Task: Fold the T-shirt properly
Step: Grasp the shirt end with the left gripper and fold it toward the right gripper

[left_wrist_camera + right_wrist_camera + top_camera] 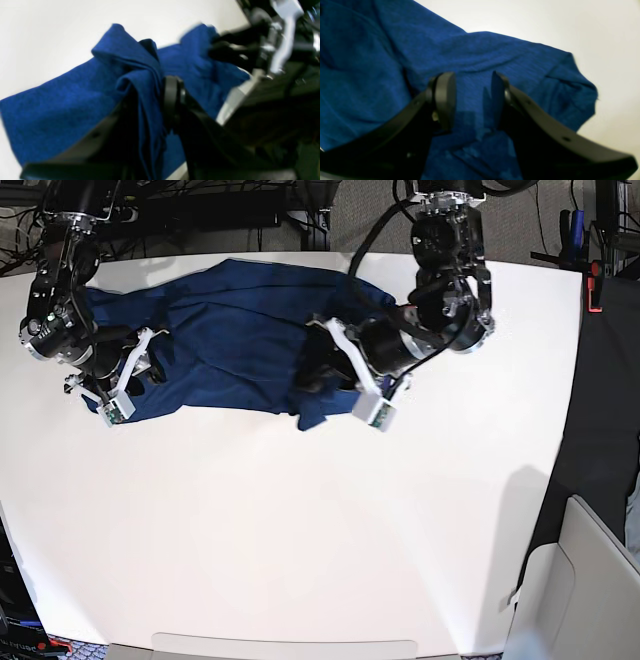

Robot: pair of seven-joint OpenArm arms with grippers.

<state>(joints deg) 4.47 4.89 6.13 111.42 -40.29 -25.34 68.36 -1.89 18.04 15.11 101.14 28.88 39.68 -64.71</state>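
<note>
A robotics lab: two robot arms (440, 290) mounted over a white table (300, 530), cables (250, 200) behind

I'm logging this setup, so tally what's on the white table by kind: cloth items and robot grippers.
Cloth items: 1, the T-shirt
Robot grippers: 2, the left gripper shut on a bunched fold of it, the right gripper open over it
Total: 3

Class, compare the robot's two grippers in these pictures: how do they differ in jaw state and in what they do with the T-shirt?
The left gripper is shut on a bunched fold of the T-shirt; the right gripper stands open, gripping nothing. The left works at the shirt's right end in the base view, the right at its left end. Both are black and over the cloth.
</note>
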